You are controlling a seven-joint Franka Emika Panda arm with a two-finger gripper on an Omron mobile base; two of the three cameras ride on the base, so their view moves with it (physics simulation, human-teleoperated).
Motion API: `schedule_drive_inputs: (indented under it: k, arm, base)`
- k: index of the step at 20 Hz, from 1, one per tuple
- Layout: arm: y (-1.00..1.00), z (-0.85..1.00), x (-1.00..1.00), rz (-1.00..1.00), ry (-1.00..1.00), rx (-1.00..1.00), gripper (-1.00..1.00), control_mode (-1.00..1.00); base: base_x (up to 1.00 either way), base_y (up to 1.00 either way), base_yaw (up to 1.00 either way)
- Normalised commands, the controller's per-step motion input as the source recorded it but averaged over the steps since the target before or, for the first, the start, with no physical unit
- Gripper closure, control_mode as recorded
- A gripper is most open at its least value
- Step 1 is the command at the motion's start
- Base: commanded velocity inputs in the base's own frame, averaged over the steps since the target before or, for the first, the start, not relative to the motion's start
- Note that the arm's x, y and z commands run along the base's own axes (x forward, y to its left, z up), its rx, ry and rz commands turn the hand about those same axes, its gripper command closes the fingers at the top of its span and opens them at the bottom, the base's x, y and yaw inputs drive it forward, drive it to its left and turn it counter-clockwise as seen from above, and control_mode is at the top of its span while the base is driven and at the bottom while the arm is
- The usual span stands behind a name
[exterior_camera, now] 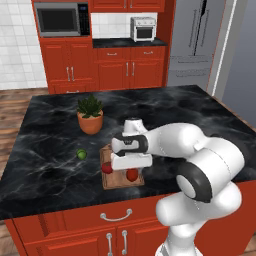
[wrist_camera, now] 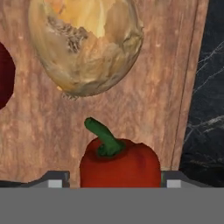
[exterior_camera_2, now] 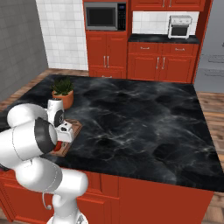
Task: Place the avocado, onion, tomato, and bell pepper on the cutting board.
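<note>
Flanking bell pepper (wrist_camera: 119, 162) on cutting board (wrist_camera: 144, 109), gripper (wrist_camera: 113, 183) fingers slightly parted; onion (wrist_camera: 85, 46) beside; avocado (exterior_camera: 81, 154) off-board.

counter (exterior_camera: 200, 112): black marble | on it: cutting board (exterior_camera: 112, 181), avocado (exterior_camera: 81, 154), potted plant (exterior_camera: 90, 115)

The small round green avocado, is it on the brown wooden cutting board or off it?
Off it: the avocado sits on the black marble counter, left of the cutting board, apart.

On the brown cutting board (wrist_camera: 144, 105) lie the tan onion (wrist_camera: 85, 46), a red bell pepper (wrist_camera: 120, 164) with green stem upright, and a red tomato (exterior_camera: 106, 168) at its left edge — the green avocado (exterior_camera: 81, 154) sits off the board, well left on the dark counter
</note>
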Motion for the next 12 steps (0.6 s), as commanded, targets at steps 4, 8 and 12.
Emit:
schedule_drive_inputs:
  k: [4, 8, 12]
  arm:
    - [0.0, 0.36, 0.0, -0.02, 0.0, 0.0, -1.0, -1.0]
    - [0.0, 0.52, -0.05, -0.01, -0.01, 0.0, -1.0, -1.0]
    - [0.01, 0.92, -0.2, 0.0, -0.07, 0.0, -1.0, -1.0]
  base:
    - [0.0, 0.0, 0.0]
    - [0.0, 0.0, 0.0]
    - [0.0, 0.0, 0.0]
